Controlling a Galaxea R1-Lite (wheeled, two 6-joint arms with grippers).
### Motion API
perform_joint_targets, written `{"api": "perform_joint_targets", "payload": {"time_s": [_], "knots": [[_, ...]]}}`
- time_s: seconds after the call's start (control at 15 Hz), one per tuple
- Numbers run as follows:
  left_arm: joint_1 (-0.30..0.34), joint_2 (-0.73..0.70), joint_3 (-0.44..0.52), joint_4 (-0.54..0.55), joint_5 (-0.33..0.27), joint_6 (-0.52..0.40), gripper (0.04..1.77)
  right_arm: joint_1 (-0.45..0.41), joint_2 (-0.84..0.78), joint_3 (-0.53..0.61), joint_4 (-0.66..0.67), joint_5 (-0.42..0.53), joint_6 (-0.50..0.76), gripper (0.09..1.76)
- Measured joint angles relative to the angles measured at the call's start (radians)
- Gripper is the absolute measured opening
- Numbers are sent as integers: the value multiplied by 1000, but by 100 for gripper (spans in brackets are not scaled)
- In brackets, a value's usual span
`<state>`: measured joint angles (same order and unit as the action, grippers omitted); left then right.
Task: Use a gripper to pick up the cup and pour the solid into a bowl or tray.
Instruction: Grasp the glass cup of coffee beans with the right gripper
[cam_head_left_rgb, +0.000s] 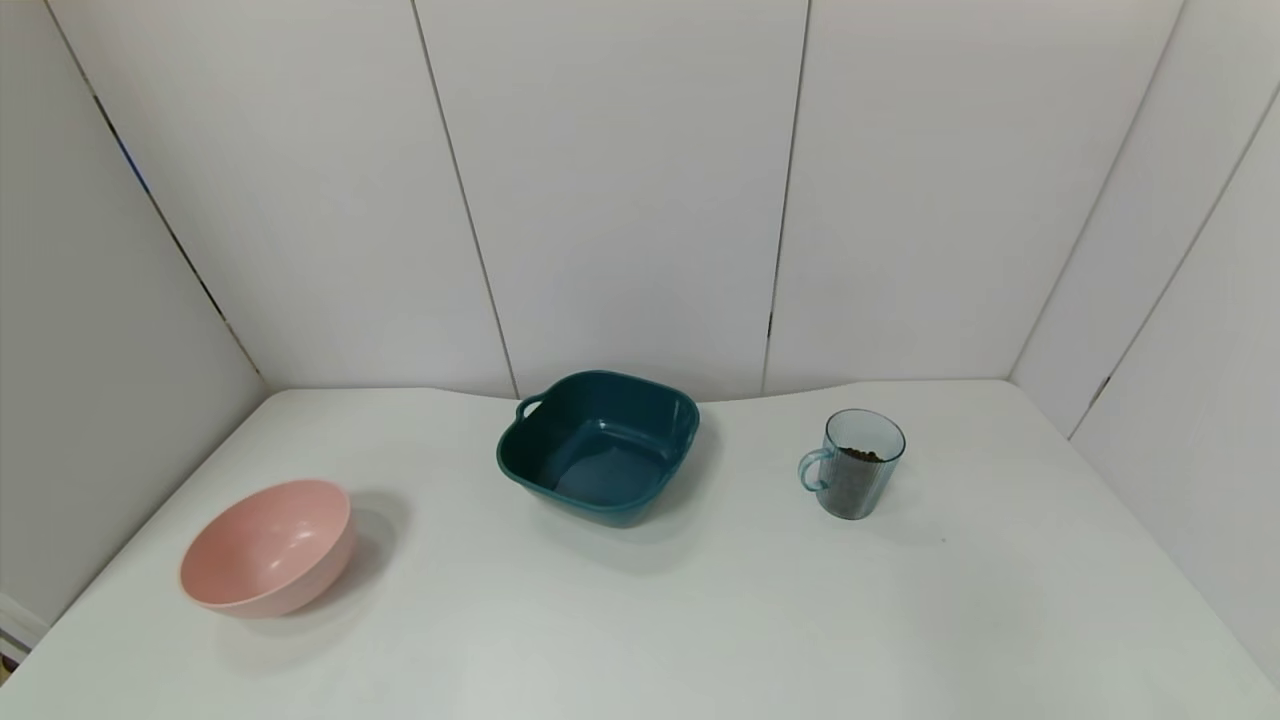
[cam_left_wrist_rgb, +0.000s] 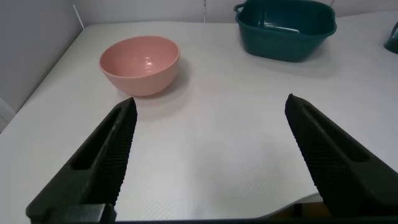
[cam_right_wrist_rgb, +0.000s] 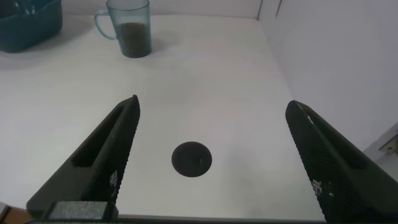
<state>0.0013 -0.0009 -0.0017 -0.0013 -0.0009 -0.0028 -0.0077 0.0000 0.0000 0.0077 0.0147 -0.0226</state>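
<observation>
The light-blue ribbed cup (cam_head_left_rgb: 855, 464) stands upright on the white table at the right, handle toward the basin, with dark brown solid (cam_head_left_rgb: 858, 456) inside. It also shows in the right wrist view (cam_right_wrist_rgb: 129, 28). The dark teal basin (cam_head_left_rgb: 600, 445) sits at the table's middle back and looks empty; it also shows in the left wrist view (cam_left_wrist_rgb: 287, 28). Neither arm shows in the head view. My left gripper (cam_left_wrist_rgb: 210, 109) is open and empty over the table's near left. My right gripper (cam_right_wrist_rgb: 211, 112) is open and empty over the table's near right, well short of the cup.
A round pink bowl (cam_head_left_rgb: 268, 545) sits at the front left and also shows in the left wrist view (cam_left_wrist_rgb: 140, 63). A round black hole (cam_right_wrist_rgb: 191, 160) marks the table under my right gripper. White walls enclose the table on three sides.
</observation>
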Motion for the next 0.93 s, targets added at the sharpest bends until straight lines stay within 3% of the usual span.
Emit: {"api": "perform_joint_targets", "payload": {"time_s": [0.93], "knots": [[0,0,0,0,0,0,172,0,0,-13,3,-15,-5,171]]}}
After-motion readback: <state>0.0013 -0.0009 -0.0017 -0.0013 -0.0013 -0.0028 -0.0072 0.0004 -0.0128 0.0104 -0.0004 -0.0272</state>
